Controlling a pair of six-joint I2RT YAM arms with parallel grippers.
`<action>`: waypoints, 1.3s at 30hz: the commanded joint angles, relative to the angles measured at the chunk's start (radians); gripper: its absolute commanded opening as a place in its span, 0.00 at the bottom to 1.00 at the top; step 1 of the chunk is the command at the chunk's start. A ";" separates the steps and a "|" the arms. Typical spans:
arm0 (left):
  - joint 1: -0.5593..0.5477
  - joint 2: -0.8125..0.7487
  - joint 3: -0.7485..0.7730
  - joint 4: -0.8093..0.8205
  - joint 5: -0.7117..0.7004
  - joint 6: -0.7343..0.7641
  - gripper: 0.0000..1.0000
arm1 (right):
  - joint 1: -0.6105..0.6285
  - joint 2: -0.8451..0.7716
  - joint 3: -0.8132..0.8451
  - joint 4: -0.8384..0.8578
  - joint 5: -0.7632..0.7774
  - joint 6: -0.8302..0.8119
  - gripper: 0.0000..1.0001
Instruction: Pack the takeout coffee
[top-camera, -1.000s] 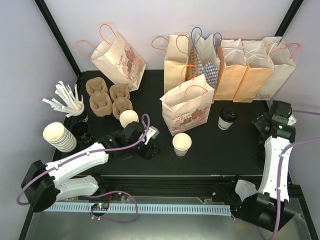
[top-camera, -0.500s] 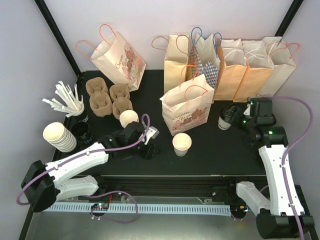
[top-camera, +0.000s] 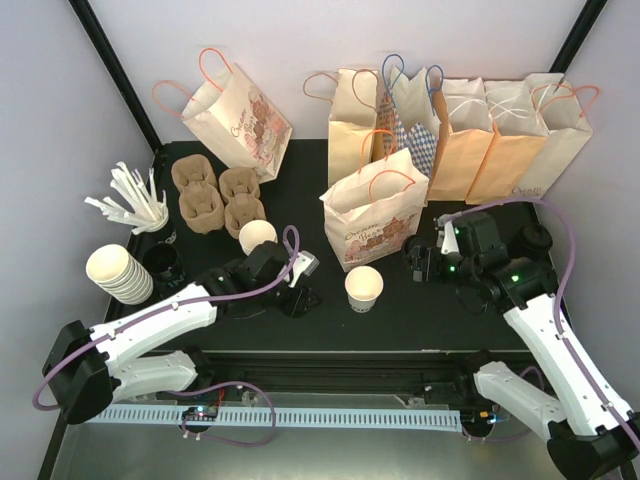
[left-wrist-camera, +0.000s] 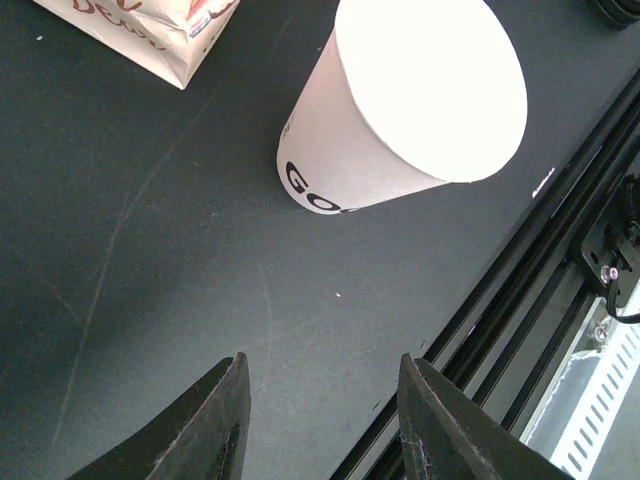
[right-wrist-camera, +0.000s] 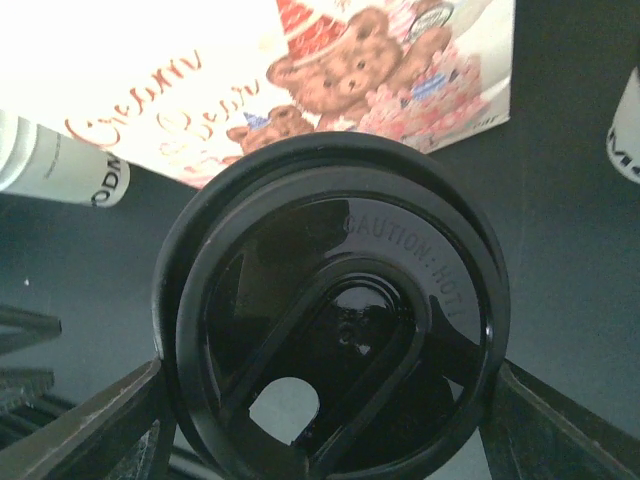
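Packing is only begun: a loose black lid sits between the fingers of the right gripper (right-wrist-camera: 330, 405), which seem clamped against it, though contact is hard to confirm; the takeout coffee is just beside the bear-print paper bag (top-camera: 372, 215), not yet inside; the left gripper (left-wrist-camera: 320, 420) hangs parted and empty near a lidless paper cup (left-wrist-camera: 400, 120); the overhead view and the right wrist view both show the lid.
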 joint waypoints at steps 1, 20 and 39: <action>-0.001 -0.012 0.034 0.016 0.007 -0.033 0.44 | 0.057 -0.030 -0.039 0.000 0.022 0.004 0.71; -0.001 -0.044 -0.026 0.157 0.046 -0.158 0.44 | 0.354 0.094 -0.092 0.127 0.106 0.027 0.69; 0.076 -0.008 -0.003 0.223 0.072 -0.260 0.45 | 0.515 0.222 -0.062 0.170 0.325 0.004 0.69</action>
